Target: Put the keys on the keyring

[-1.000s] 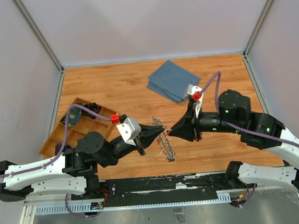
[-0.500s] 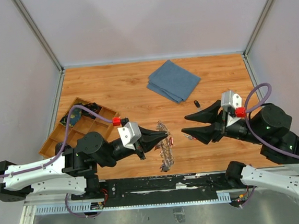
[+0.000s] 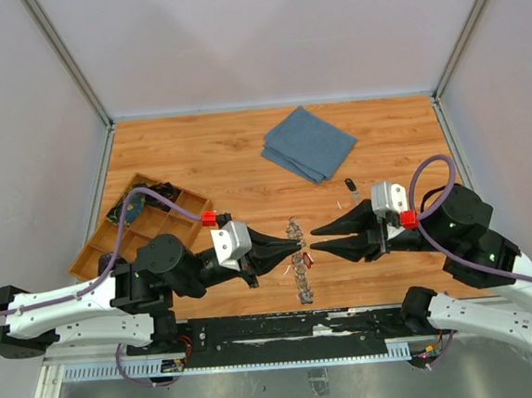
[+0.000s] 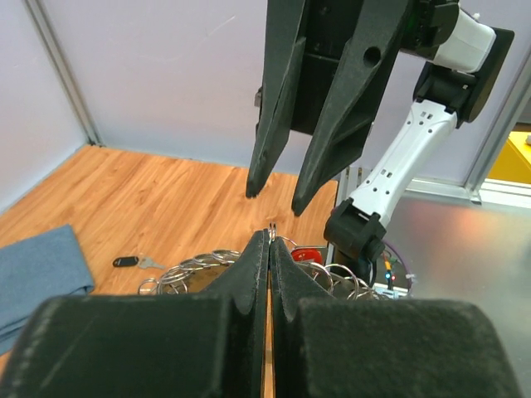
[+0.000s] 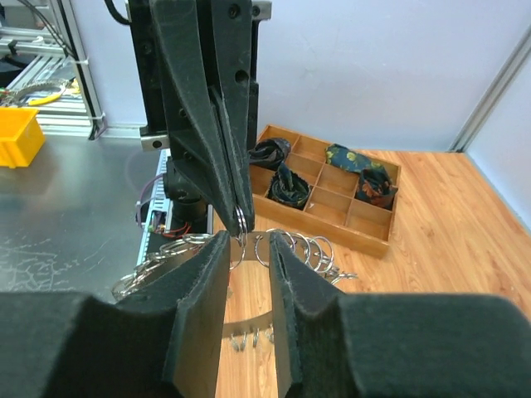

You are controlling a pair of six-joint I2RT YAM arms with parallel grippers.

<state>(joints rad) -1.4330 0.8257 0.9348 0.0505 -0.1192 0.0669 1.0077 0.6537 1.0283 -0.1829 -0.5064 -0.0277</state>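
My left claw (image 3: 296,243) clamps the jagged silvery metal keyring (image 3: 300,270); beside it, my right claw (image 3: 313,239), narrowly parted, should ease in level.

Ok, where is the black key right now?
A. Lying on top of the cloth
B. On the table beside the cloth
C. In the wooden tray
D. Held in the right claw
B: the black key lies on the bare table, just off the cloth.
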